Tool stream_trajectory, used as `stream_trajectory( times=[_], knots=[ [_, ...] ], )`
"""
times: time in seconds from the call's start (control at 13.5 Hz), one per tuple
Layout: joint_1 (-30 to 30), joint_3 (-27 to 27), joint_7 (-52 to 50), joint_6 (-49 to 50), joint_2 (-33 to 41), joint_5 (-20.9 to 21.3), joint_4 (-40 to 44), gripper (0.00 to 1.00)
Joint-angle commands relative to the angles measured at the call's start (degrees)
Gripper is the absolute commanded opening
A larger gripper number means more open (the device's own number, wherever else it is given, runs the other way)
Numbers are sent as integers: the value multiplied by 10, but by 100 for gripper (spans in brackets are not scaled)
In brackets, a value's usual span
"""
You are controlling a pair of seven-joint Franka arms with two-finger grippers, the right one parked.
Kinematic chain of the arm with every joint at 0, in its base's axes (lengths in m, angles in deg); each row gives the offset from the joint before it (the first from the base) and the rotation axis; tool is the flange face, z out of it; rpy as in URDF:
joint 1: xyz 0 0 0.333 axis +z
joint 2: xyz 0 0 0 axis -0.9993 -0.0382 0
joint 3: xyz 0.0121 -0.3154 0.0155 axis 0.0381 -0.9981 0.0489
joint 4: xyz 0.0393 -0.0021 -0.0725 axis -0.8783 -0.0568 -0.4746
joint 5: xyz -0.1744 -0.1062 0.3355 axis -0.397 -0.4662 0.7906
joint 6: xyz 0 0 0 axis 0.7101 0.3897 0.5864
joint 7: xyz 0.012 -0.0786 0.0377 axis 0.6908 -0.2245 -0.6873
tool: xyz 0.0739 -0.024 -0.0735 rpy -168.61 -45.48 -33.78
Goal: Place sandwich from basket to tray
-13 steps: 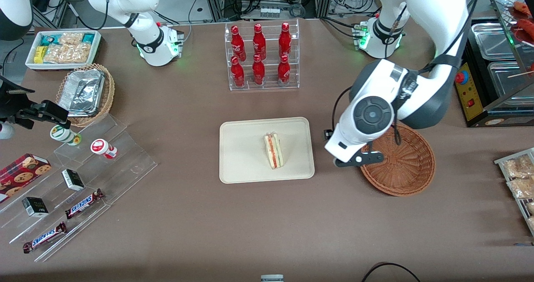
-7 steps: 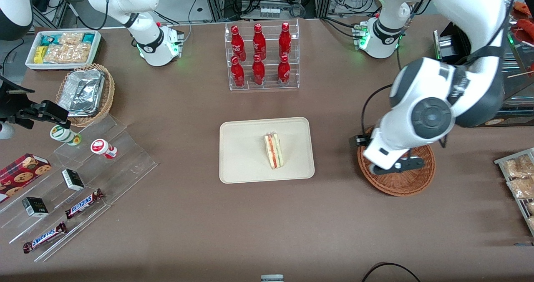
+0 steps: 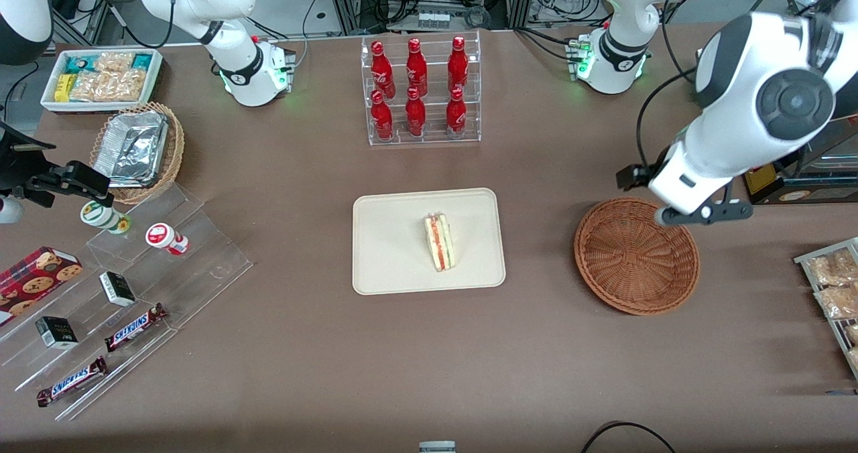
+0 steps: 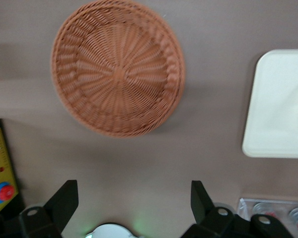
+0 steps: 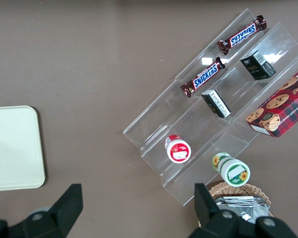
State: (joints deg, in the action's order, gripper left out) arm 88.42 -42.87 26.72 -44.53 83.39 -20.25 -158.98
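**Arm lifts clear, sandwich already on tray**

Since a second ago the left arm's gripper (image 3: pixel 697 213) has swung from the round reddish-brown wicker basket's (image 3: pixel 637 255) nine o'clock rim to above its two o'clock edge. Its fingers (image 4: pixel 64 198) stand apart, empty. The clear-wrapped triangular sandwich (image 3: pixel 440 242) lies on the flat cream-beige plastic tray (image 3: pixel 389 238). Little risk remains; a low retreat could clip the basket rim.

Even, bright overhead light covers the brown worktop (image 3: pixel 281 346) with soft, faint shadows. Foil containers (image 3: pixel 131 148) glare slightly. The left wrist view is soft; the open pincer (image 4: pixel 134 201) and the basket (image 4: pixel 117 68) look slightly blurred there.
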Motion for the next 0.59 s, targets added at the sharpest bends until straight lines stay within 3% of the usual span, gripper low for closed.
stream_trajectory(
  times=[0.0,0.22,0.52],
  knots=[
    [-4,38,50,30,45,-10,-31,100],
    [-16,77,83,65,66,-18,-21,100],
    [-16,88,88,106,67,-18,29,100]
  ],
)
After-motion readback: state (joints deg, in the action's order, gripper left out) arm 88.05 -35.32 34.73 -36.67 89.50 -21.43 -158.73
